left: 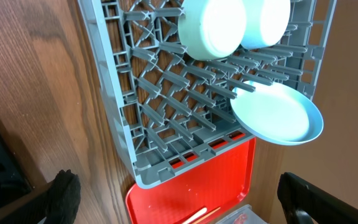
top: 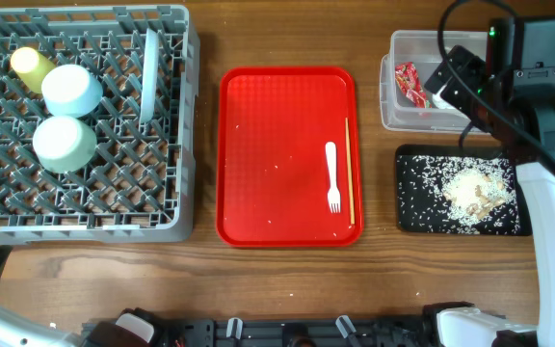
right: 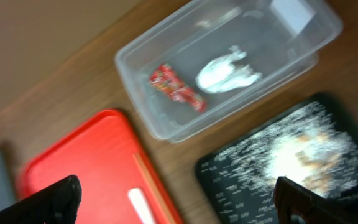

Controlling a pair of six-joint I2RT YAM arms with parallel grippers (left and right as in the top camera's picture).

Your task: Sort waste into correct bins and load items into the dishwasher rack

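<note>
Starting overhead: grey rack (top: 114,198) sits at the left of the counter (top: 205,280). It holds a yellow cup (top: 30,64) in its far-left corner, two pale cups (top: 71,90) just near of that, and a plate (top: 149,75) standing on edge further right. Red tray (top: 268,145) is in the centre. On its right side lie a white fork (top: 332,177), tines toward the near edge, and a chopstick (top: 349,172) just right of it, parallel. Far right is a clear bin (top: 393,111) with a red wrapper (top: 411,84) inside. Just near of the bin is a black tray (top: 417,207) with scattered rice (top: 472,190). Right claw (top: 454,79) hangs over the clear bin's right half; can't tell its state from up here.

Left wrist view: left claw (left: 182,196) is spread wide, nothing between the fingertips (left: 61,194). It hangs over the near-left part of the rack (left: 120,124). Both pale cups (left: 213,28) and the plate (left: 278,115) are in the rack, the plate leaning among the tines.

Right wrist view, blurred: right claw (right: 179,202) is spread and empty, fingertips (right: 48,202) at the frame's lower corners. Clear bin (right: 138,78) holds the red wrapper (right: 176,87) with a white wad (right: 229,73) just beside it. Black tray (right: 229,177) with rice (right: 303,149) is near the bin. Red tray (right: 73,158) carries the fork (right: 143,206) handle and the chopstick (right: 157,186).
</note>
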